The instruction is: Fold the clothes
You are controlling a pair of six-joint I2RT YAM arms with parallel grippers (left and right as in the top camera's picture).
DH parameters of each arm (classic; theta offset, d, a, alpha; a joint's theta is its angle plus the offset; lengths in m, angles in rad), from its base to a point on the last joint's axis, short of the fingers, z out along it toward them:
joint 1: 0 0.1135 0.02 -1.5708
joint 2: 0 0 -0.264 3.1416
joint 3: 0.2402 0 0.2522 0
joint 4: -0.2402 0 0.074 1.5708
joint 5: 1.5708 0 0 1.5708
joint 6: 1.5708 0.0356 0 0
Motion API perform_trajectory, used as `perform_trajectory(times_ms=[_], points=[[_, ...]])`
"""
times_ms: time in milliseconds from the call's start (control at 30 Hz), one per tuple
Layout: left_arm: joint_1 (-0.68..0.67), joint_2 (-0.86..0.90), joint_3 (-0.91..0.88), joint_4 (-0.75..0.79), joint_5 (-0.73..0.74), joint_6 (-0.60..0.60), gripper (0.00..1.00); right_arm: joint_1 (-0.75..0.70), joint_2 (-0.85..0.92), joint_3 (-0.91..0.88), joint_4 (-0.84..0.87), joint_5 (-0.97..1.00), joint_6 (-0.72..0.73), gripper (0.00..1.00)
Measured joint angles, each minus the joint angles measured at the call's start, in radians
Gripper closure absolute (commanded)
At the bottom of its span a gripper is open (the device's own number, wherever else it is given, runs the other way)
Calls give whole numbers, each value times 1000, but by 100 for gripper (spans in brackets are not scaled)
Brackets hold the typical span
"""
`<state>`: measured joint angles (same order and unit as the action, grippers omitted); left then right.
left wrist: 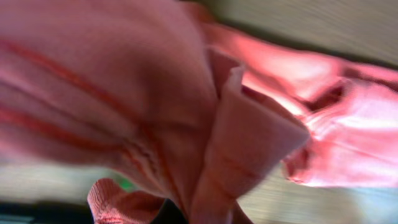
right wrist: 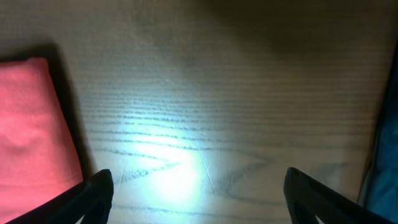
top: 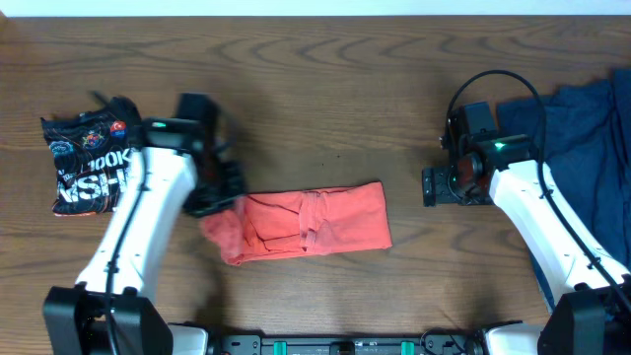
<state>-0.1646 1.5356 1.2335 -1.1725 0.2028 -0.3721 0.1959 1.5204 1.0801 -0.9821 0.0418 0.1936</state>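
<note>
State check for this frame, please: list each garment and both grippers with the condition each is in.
coral-red T-shirt: folded into a long band, left end bunched.
black printed shirt: folded into a compact rectangle, lying apart, untouched.
navy-blue garment: loose and unfolded, partly out of frame.
left gripper: shut on the T-shirt's left end.
right gripper: fingers open, holding nothing, just clear of the T-shirt's right end.

Centre of frame, the T-shirt (top: 311, 222): coral-red, plain, with darker red seam lines in the left wrist view. Upper left, the printed shirt (top: 89, 158): black, white block letters, small red and blue badges. Upper right, the garment (top: 582, 128): navy-blue, unpatterned. The table (top: 325, 89): mid-brown wood, wavy grain. The left arm (top: 138, 222) and right arm (top: 552, 222): white shells, black joints.
</note>
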Motion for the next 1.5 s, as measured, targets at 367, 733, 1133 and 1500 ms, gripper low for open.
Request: perform_trajectory(times_ms=[367, 733, 1133, 1500], points=[[-320, 0, 2, 266, 62, -171, 94, -1, 0, 0, -16, 0, -1, 14], [-489, 7, 5, 417, 87, -224, 94, -1, 0, 0, -29, 0, -4, 14], [-542, 149, 5, 480, 87, -235, 85, -1, 0, 0, -32, 0, -5, 14], [-454, 109, 18, 534, 137, -124, 56, -1, 0, 0, 1, -86, -47, 14]])
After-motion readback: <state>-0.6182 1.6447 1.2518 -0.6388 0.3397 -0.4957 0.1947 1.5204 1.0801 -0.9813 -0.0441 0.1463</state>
